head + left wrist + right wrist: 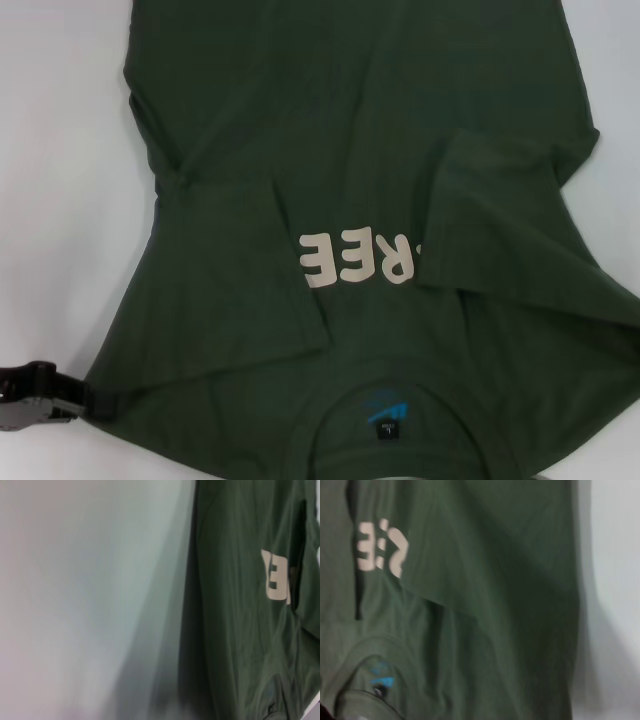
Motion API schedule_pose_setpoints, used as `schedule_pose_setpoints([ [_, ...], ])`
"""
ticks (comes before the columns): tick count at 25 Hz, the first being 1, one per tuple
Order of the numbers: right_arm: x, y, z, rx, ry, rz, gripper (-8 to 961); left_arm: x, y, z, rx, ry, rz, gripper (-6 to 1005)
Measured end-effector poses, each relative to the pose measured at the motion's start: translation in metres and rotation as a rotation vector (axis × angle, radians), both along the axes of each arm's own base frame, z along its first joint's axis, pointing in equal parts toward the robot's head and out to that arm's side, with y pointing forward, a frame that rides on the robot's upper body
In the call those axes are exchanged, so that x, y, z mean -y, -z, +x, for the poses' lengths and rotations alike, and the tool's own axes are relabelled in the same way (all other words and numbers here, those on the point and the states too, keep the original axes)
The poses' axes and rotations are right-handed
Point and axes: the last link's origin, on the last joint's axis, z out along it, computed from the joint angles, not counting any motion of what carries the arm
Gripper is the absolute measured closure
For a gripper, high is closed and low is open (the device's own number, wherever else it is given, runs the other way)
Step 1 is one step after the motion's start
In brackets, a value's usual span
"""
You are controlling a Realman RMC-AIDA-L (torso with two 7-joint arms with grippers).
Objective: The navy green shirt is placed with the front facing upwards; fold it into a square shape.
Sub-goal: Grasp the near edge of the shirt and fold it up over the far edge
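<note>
The navy green shirt [360, 200] lies front up on the white table, collar and blue neck label [385, 412] nearest me. Both sleeves and side panels are folded inward over the chest, so only part of the cream lettering [355, 260] shows between them. My left gripper [40, 395] sits low at the shirt's near left shoulder edge, touching or just beside the cloth. The left wrist view shows the shirt [250, 610] beside bare table. In the right wrist view the shirt [485, 580], its lettering [380, 550] and the label [382, 680] appear. The right gripper is out of view.
White table [60, 200] surrounds the shirt on the left and at the right [615, 200]. The shirt's hem runs past the far edge of the head view.
</note>
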Motion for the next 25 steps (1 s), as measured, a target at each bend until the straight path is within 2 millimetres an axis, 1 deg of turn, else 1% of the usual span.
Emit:
schedule_pose_setpoints([
  [6,0.003,-0.003,0.003,0.032,0.006,-0.015,910,0.005,-0.002,-0.005,-0.018,-0.012,-0.012,962],
  [13,-0.001,-0.002,-0.006,0.007,-0.021,-0.031,909,0.005,-0.004,0.000,-0.003,0.011,-0.021,961],
  [20,0.002,-0.006,-0.006,0.001,-0.021,-0.028,910,0.010,-0.008,-0.005,-0.009,-0.004,-0.005,960],
  [23,-0.001,-0.006,-0.008,-0.006,-0.029,-0.022,910,0.007,-0.009,-0.002,-0.001,0.009,-0.002,960],
  [25,-0.006,-0.008,-0.013,-0.022,-0.046,-0.007,910,0.001,-0.009,0.004,0.019,0.034,0.007,960],
])
